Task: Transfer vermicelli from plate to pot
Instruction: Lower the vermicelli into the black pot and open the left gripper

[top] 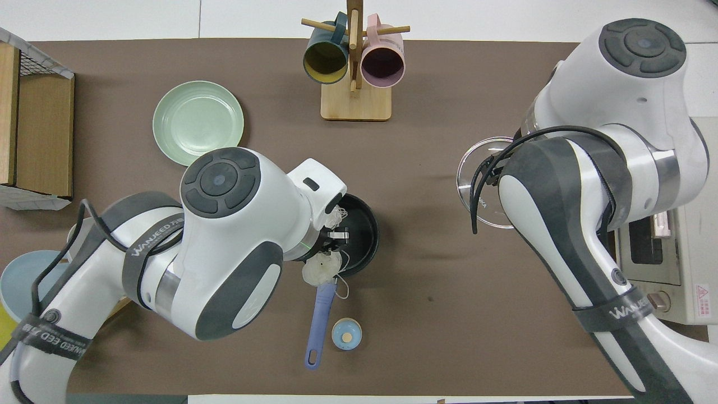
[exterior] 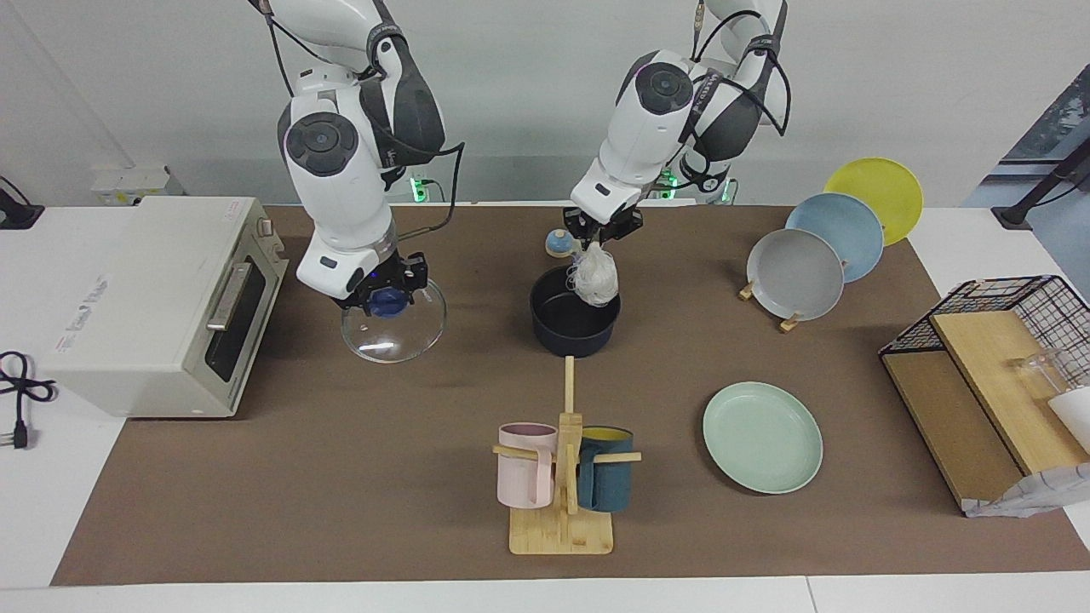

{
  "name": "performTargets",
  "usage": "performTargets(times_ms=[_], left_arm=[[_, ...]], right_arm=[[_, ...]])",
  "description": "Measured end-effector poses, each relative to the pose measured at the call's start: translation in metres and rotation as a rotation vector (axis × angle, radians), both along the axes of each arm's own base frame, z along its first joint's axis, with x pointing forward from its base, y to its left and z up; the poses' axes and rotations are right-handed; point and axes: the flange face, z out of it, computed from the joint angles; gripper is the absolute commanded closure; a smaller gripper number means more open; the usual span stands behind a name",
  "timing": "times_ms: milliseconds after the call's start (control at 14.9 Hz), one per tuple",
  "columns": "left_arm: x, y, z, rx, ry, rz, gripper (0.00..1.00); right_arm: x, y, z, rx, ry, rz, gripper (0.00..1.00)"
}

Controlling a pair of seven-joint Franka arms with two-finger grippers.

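Note:
My left gripper is shut on the vermicelli, a pale white clump that hangs from it over the dark pot, its lower end at the pot's rim on the robots' side. In the overhead view the vermicelli shows beside the left gripper, above the pot and its blue handle. The mint-green plate lies bare, farther from the robots than the pot, toward the left arm's end. My right gripper is shut on the blue knob of a glass lid, high over the table.
A toaster oven stands at the right arm's end. A wooden mug rack with pink and teal mugs is farther from the robots than the pot. A rack of grey, blue and yellow plates and a wire basket stand toward the left arm's end. A small blue round piece lies beside the pot's handle.

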Motion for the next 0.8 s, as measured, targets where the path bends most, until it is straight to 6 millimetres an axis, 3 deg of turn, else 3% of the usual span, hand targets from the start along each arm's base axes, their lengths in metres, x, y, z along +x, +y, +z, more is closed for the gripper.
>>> performTargets(times_ms=[268, 737, 804], left_arm=[[0.003, -0.008, -0.049, -0.002, -0.012, 0.011, 1.0], [0.022, -0.016, -0.094, -0.019, -0.043, 0.019, 0.99], [0.023, -0.016, -0.096, -0.02, -0.045, 0.01, 0.01]], right_arm=[[-0.001, 0.0, -0.002, -0.001, 0.006, 0.0, 1.0], [-0.005, 0.018, -0.001, -0.005, -0.002, -0.009, 1.0], [-0.005, 0.02, 0.0, -0.004, -0.004, -0.008, 1.0]])
